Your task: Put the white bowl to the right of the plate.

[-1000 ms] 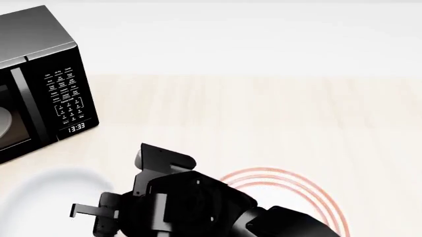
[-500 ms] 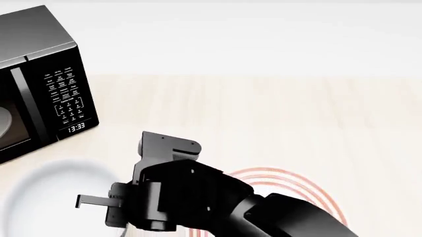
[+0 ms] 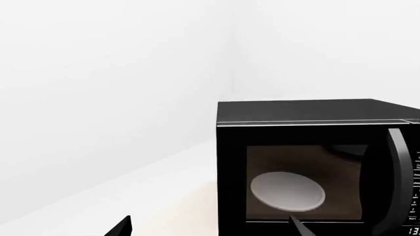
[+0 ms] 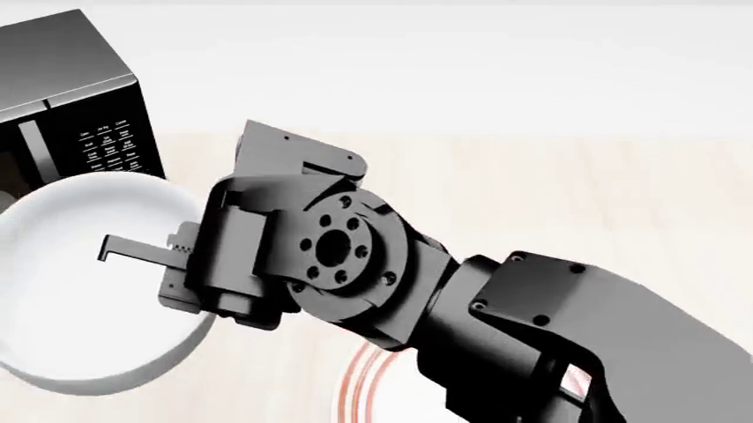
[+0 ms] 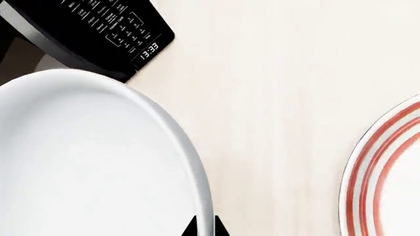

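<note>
The plain, deep, glossy white bowl (image 4: 88, 291) is being gripped at its rim by the right gripper (image 5: 203, 227), jaws closed on the thin wall; it is being held above the pale wood-grain table (image 4: 530, 194), its hollow showing nothing inside. The shallow white plate with red-orange rings (image 5: 387, 177) is lying flat at the bowl's 3 o'clock. A pale dish (image 3: 287, 191) is sitting inside the black boxy microwave (image 3: 308, 162). The left gripper (image 3: 210, 228) is being held open, its fingertips apart.
</note>
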{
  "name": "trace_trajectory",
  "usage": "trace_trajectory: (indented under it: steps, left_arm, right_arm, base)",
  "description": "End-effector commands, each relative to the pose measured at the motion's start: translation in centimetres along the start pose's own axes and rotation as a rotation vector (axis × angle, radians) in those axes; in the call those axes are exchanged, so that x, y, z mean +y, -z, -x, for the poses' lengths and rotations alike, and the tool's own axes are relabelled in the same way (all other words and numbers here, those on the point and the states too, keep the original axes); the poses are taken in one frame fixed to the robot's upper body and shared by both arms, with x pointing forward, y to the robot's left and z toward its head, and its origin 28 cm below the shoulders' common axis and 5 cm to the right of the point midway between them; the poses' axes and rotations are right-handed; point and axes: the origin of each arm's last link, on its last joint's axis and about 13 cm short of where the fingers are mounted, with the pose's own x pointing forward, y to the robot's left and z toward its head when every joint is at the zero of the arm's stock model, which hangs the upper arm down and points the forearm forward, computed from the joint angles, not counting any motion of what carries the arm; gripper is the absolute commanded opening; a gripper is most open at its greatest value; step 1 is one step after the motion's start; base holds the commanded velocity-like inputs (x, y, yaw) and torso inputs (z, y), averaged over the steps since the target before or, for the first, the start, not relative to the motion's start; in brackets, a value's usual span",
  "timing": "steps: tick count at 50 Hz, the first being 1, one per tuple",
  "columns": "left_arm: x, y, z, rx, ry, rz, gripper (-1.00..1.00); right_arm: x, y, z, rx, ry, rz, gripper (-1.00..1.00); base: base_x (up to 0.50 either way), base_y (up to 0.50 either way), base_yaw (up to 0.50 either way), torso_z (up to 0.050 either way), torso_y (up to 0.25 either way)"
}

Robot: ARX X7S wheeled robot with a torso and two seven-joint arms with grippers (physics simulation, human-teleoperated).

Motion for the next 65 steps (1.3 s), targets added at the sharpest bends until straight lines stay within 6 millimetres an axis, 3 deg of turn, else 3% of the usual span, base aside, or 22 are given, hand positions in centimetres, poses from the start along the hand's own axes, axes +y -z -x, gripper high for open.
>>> trace_trajectory:
  steps: [1,23,34,43,45,52,65]
  left_arm:
    - [-0.1,0.0,0.1,-0.003,0.0,-0.004,1.0]
    - [-0.3,0.1,-0.2,0.006,-0.012,-0.014,1.0]
    - [-0.5,0.2,-0.3,0.009,-0.011,-0.02,1.0]
    - [-0.7,0.3,-0.3,0.009,-0.007,-0.029,1.0]
    - [-0.7,0.3,-0.3,0.009,-0.007,-0.029,1.0]
    - [-0.9,0.4,-0.3,0.009,-0.003,-0.037,1.0]
    - [-1.0,0.4,-0.3,0.009,0.002,-0.044,1.0]
  right_arm:
    - [-1.3,-2.3,3.0,-0.073,0.045,-0.06,-1.0]
    - [-8.3,-6.3,9.0,-0.249,0.226,-0.225,-1.0]
    - [-12.1,-7.4,9.5,-0.279,0.292,-0.317,-1.0]
    - [-16.4,-8.3,10.2,-0.291,0.336,-0.446,-1.0]
    - [-16.4,-8.3,10.2,-0.291,0.336,-0.446,-1.0]
    - [-19.6,-8.5,11.7,-0.322,0.37,-0.555,-1.0]
    - [-24.4,-8.0,12.2,-0.332,0.436,-0.704,-1.0]
  base:
    - [0.0,0.0,0.0,0.0,0.0]
    - [0.0,0.0,0.0,0.0,0.0]
    - [0.0,0.0,0.0,0.0,0.001]
    - [0.0,0.0,0.0,0.0,0.0]
    - [0.0,0.0,0.0,0.0,0.0]
    - [0.0,0.0,0.0,0.0,0.001]
    - [0.0,0.0,0.0,0.0,0.0]
